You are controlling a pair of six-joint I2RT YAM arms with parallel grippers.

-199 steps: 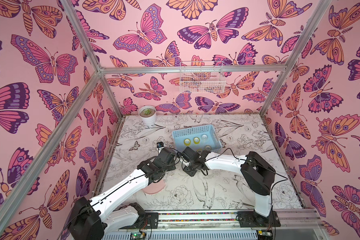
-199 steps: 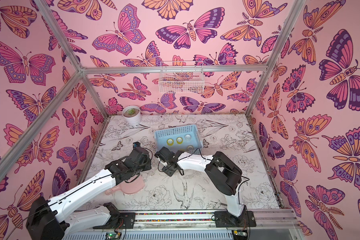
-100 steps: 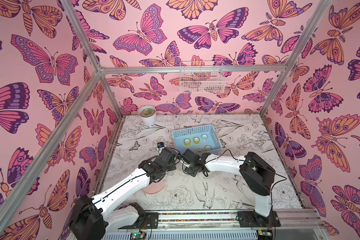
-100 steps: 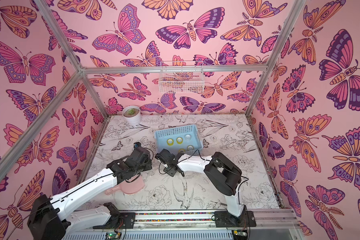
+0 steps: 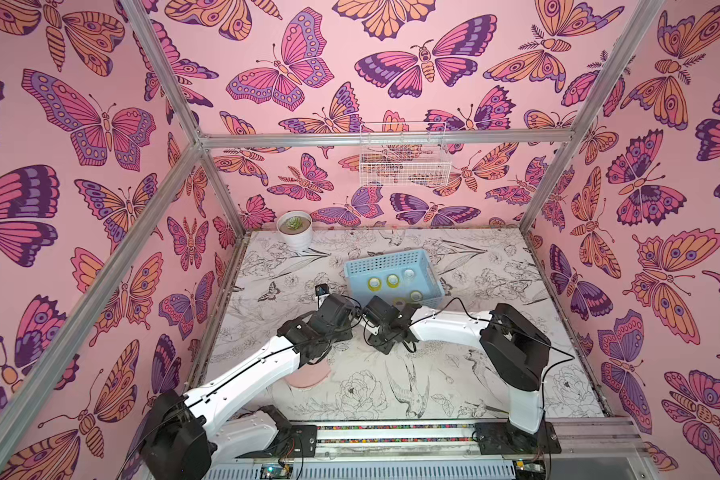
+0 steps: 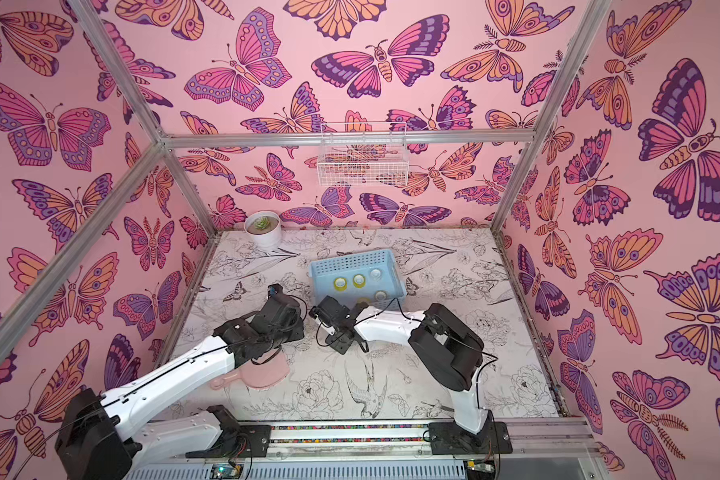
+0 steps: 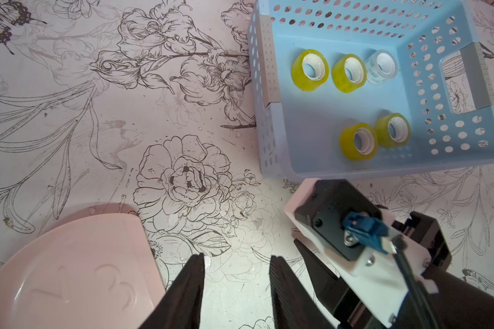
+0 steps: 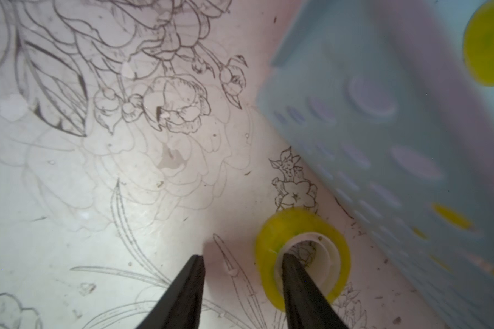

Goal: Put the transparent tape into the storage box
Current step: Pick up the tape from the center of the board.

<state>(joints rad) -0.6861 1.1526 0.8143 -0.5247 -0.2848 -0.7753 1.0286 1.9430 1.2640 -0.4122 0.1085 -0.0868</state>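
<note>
Yellow-tinted tape roll [image 8: 303,225] lies flat on the table [image 5: 495,374] just outside the storage box [image 5: 391,259] at frame centre, the parted right gripper [image 8: 243,256] with one finger [image 8: 298,284] in its core, left gripper [image 7: 237,256] agape and empty, five rolls [image 7: 297,71] inside the box beyond.

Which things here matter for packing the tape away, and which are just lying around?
Job: yellow tape roll on the table; four yellow rolls and one clear roll inside the light blue basket.
Lying about: pink hand mirror; potted succulent; hanging white wire basket.
</note>
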